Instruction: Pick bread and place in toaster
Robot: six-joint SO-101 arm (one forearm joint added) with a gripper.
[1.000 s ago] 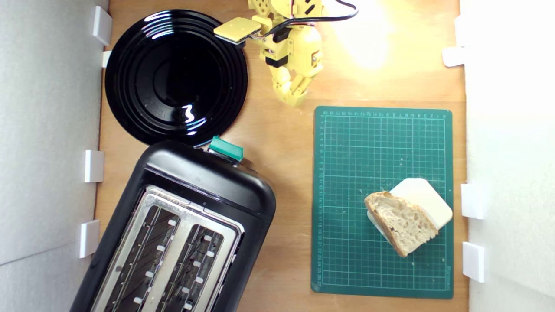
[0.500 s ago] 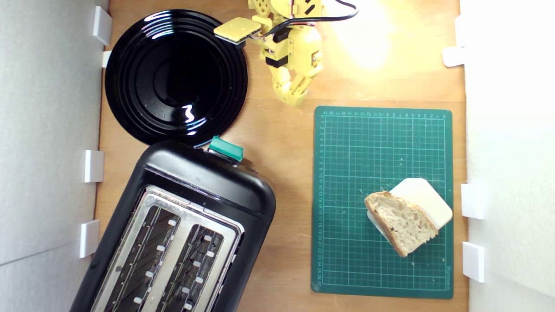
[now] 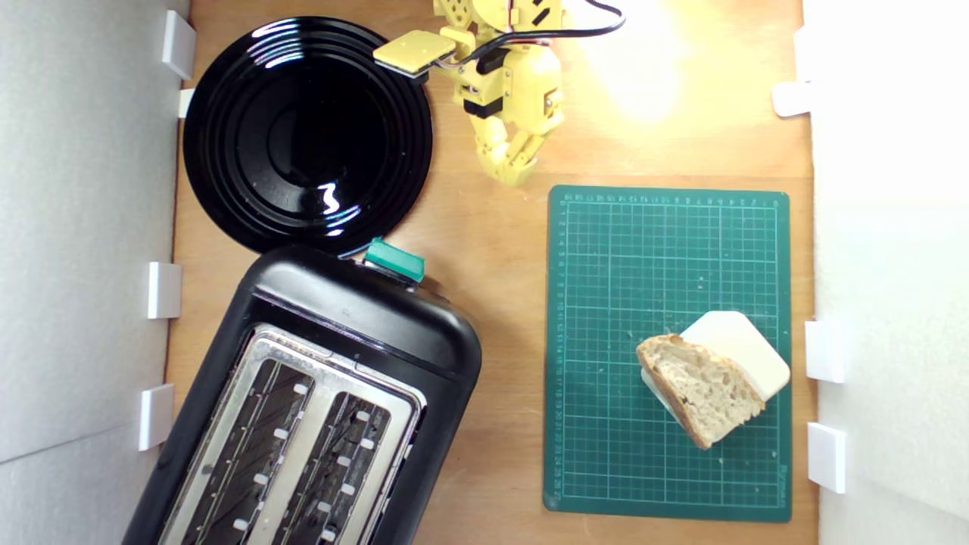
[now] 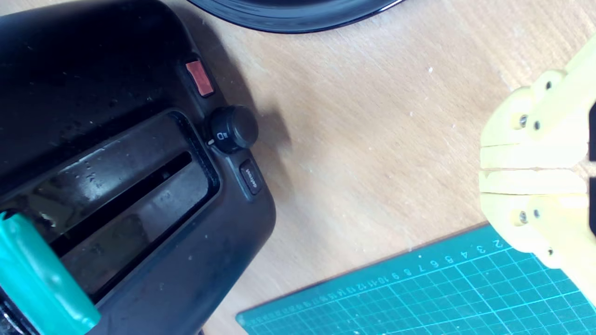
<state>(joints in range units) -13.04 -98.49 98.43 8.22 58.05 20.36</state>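
Note:
The bread (image 3: pixel 700 389), a wedge of pale holey crumb with brown crust, lies on the green cutting mat (image 3: pixel 628 265), leaning on a cream rounded block (image 3: pixel 746 350). The black two-slot toaster (image 3: pixel 318 409) with a shiny top plate and a teal lever (image 3: pixel 394 260) stands at the exterior view's lower left; both slots look empty. My yellow gripper (image 3: pixel 512 175) hangs at the top centre, far from the bread, its fingers pressed together with nothing between them. In the wrist view the shut gripper (image 4: pixel 484 170) hovers beside the toaster's front (image 4: pixel 139 186) and its lever (image 4: pixel 42 279).
A round black plate (image 3: pixel 306 132) lies just behind the toaster, beside the arm. White brackets (image 3: pixel 163 290) line both side walls. Bare wooden tabletop (image 3: pixel 500 303) runs between toaster and mat. The toaster front has a dial (image 4: pixel 233 129) and a red button (image 4: pixel 200 78).

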